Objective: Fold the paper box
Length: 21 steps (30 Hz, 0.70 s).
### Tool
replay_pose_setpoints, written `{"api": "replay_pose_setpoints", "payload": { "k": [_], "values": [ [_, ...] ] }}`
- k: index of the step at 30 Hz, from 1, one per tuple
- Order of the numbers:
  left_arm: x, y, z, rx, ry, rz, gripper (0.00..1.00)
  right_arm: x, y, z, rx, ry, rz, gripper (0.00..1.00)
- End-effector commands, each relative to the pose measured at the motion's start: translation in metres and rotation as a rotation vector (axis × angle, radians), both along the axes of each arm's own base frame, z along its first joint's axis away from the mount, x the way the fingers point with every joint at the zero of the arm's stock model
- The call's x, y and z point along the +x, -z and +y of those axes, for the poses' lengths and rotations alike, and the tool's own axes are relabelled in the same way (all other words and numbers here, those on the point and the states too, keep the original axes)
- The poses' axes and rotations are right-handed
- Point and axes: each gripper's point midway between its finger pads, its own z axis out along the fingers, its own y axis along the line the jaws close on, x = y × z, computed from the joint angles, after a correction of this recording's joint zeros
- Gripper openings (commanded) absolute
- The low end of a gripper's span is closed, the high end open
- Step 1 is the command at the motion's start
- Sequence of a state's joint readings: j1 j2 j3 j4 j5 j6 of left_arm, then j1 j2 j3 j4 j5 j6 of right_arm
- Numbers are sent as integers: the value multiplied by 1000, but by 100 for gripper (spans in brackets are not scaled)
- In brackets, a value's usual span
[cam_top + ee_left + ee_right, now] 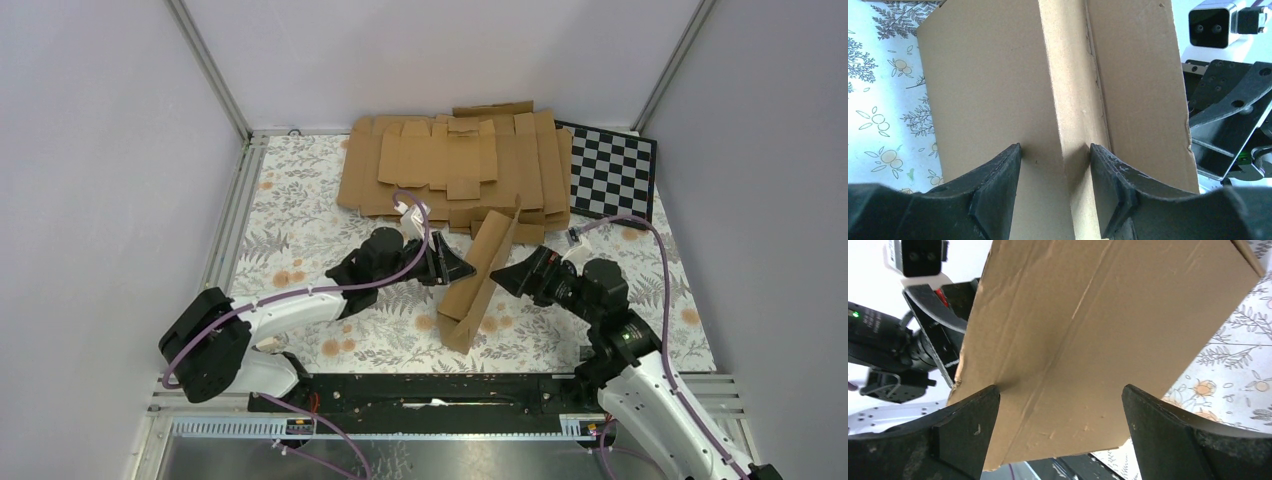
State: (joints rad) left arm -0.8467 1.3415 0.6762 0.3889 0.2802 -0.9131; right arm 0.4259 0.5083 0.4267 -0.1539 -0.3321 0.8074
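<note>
The paper box (481, 272) is a brown creased cardboard piece standing on edge, tilted, on the floral mat between my two arms. My left gripper (464, 268) meets it from the left. In the left wrist view the left gripper (1055, 147) is open, both fingertips (1015, 155) pressed against the cardboard (993, 85), with a folded ridge (1068, 100) between them. My right gripper (504, 277) faces the box from the right. In the right wrist view the right gripper (1060, 390) is wide open, the box's outer face (1098, 315) filling the gap, with the left fingertip (990, 395) at its edge.
A pile of flat brown cardboard blanks (450, 165) lies at the back of the floral mat (300, 240). A black-and-white checkerboard (612, 172) sits at the back right. A dark rail (430, 388) runs along the near edge. White walls close in both sides.
</note>
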Motion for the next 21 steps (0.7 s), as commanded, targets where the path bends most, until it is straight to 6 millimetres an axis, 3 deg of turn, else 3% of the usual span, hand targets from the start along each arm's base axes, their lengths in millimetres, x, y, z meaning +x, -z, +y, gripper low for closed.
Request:
{"api": "replay_pose_setpoints", "payload": {
  "k": [1,6,11,17,21],
  "values": [
    [-6,-5,-1,2,5,-13,53,4,-17,12,137,7,13,100],
    [-11,7,-7,27,0,7,52,9,-24,13,181,26,3,100],
    [-17,17,-12,50,-4,20,52,9,-2,12,165,45,75,100],
    [-18,-2,-8,25,-15,2,52,8,13,7,154,71,74,98],
    [-19,-15,0,-1,-45,3,52,4,1,24,171,-59,26,94]
  ]
}}
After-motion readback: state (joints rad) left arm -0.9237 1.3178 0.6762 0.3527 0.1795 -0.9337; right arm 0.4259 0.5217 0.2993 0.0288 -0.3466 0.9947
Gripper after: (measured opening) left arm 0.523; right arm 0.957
